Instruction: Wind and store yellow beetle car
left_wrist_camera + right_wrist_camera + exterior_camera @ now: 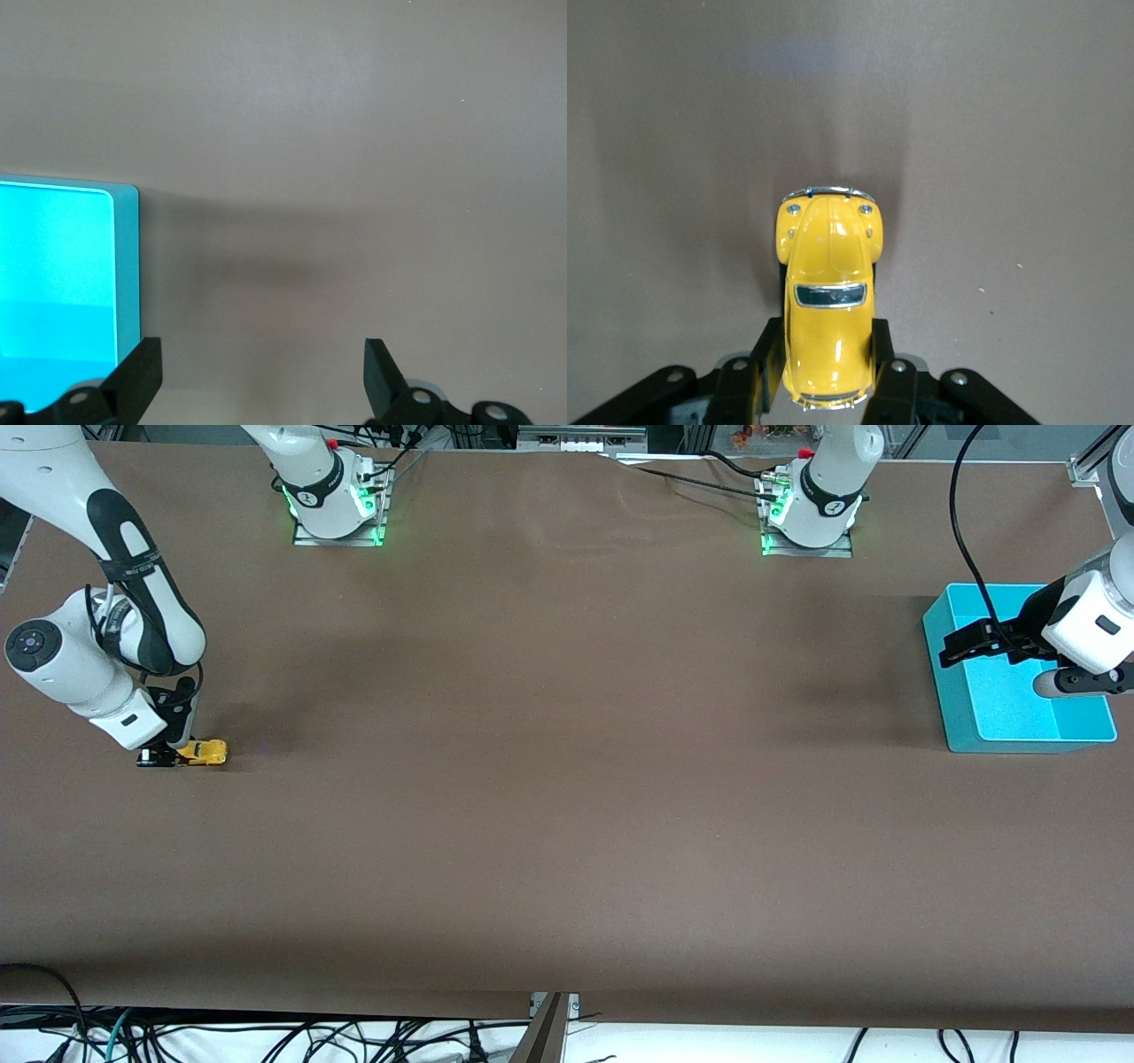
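yellow beetle car (203, 752) down near worktop's right-arm edge, clamped sidewise by right gripper (828, 372); could skid if lifted. left gripper (257, 376) spread over teal bin (1019, 717), waiting.

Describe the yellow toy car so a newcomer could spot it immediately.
Look on the brown table at the right arm's end. There the right tool is shut on the tiny glossy yellow beetle-shaped toy car. It is the only yellow thing, unlike the turquoise plastic bin.

bin: turquoise bin (961, 691) (open-topped) | place: brown table (567, 779), left arm's end
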Motion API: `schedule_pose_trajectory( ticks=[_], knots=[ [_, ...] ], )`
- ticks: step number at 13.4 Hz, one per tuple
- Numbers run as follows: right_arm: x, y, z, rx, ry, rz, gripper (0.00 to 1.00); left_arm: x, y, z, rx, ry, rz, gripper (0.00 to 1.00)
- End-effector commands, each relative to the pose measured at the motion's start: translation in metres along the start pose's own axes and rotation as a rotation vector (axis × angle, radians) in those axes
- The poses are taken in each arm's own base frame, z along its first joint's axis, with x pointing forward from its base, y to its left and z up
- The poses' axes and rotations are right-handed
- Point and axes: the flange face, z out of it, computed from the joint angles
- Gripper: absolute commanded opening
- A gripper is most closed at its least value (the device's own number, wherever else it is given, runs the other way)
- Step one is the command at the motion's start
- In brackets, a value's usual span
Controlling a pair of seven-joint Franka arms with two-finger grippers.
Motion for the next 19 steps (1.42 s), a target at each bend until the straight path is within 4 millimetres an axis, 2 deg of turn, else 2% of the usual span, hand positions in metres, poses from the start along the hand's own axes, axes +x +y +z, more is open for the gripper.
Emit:
schedule_pose_trajectory(
  ticks=[1,3,5,6,7,8,12,13,16,19],
  knots=[
    [-0.003,-0.009,0.03,0.04,0.017,-0.013,0.15,0.001,-0.001,-0.003,0.007,0.0,-0.008,1.0],
    [-0.003,-0.009,0.029,0.038,0.018,-0.011,0.16,0.002,-0.001,-0.002,0.007,-0.002,-0.008,1.0],
    [-0.003,-0.004,0.021,0.026,0.014,-0.013,0.22,0.002,-0.001,-0.002,0.007,-0.002,-0.008,1.0],
    [-0.002,0.003,0.013,0.011,0.011,-0.017,0.32,0.002,-0.001,-0.003,0.007,0.0,-0.008,1.0],
    [0.002,0.009,0.004,-0.008,0.012,-0.024,0.93,0.002,-0.001,-0.002,0.007,-0.002,-0.008,1.0],
    [0.0,0.012,-0.005,-0.022,0.007,-0.022,1.0,0.002,-0.001,-0.003,0.007,0.0,-0.008,1.0],
    [0.01,0.025,-0.034,-0.027,0.017,-0.033,1.0,0.002,-0.001,-0.003,0.007,0.0,-0.008,1.0],
    [0.011,0.039,-0.053,-0.014,0.024,-0.042,1.0,0.002,-0.001,-0.003,0.007,0.0,-0.008,1.0],
    [-0.001,0.069,-0.087,0.052,0.043,-0.035,1.0,0.002,-0.001,-0.003,0.007,0.0,-0.008,1.0],
    [-0.004,0.076,-0.103,0.039,0.039,-0.031,1.0,0.002,-0.001,-0.003,0.007,0.0,-0.008,1.0]
  ],
)
